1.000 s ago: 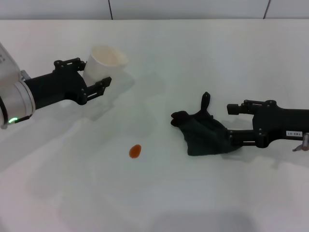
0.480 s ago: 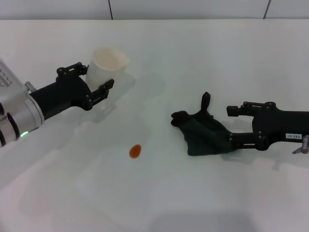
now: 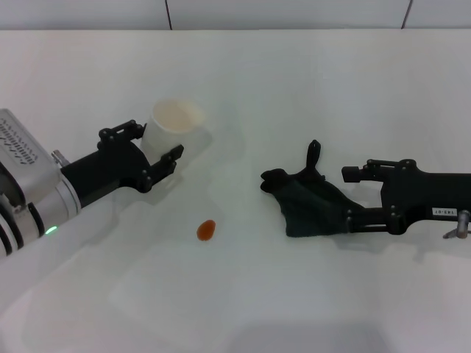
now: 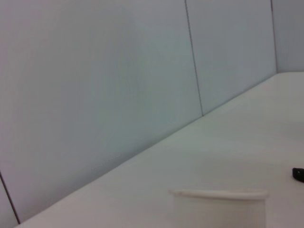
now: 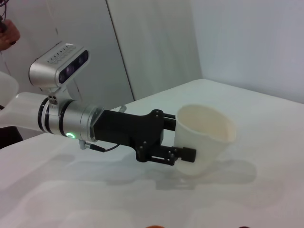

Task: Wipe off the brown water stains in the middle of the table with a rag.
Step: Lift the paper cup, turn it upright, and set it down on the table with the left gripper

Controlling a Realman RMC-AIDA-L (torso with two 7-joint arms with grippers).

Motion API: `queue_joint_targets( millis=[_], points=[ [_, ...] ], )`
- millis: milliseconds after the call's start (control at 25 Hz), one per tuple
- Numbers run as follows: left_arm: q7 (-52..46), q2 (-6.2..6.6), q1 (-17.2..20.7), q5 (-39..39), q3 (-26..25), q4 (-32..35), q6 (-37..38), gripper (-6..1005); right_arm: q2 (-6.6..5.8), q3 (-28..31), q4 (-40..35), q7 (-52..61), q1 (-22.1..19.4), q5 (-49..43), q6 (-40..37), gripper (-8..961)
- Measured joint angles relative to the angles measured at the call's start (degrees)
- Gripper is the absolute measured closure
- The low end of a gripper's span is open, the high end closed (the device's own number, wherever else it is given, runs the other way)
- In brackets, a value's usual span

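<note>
Two grippers are busy — the left gripper [image 3: 163, 149], clamped on a white cup [image 3: 171, 126], has carried it nearer the brown water stains [image 3: 206, 229] mid-table [image 3: 294, 81], while the right gripper [image 3: 352, 197], fingers parted, stays above the rag [image 3: 309, 202] well apart from them.

Robot test lab or demo cell: wide plain white smooth tabletop [image 3: 294, 81], pale grey seamed wall panels [image 4: 118, 80] enclosing it, silver-and-black robot arm with green status light [image 5: 71, 121], no household furnishings.
</note>
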Motion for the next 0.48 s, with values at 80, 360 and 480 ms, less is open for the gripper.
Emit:
queue_joint_targets(
  millis=[80, 360, 480],
  points=[
    [0.03, -0.01, 0.01, -0.02, 0.03, -0.19, 0.02, 426, 0.0, 0.0, 0.0, -0.03, 0.03, -0.05, -0.09, 166],
    [0.09, 0.02, 0.13, 0.01, 0.05, -0.25, -0.74, 425, 0.0, -0.08, -0.02, -0.07, 0.17, -0.22, -0.17, 166],
    [0.13, 0.01, 0.03, 0.2, 0.12, -0.16, -1.38, 425, 0.0, -0.1, -0.04, -0.07, 0.18, -0.22, -0.17, 166]
  ],
)
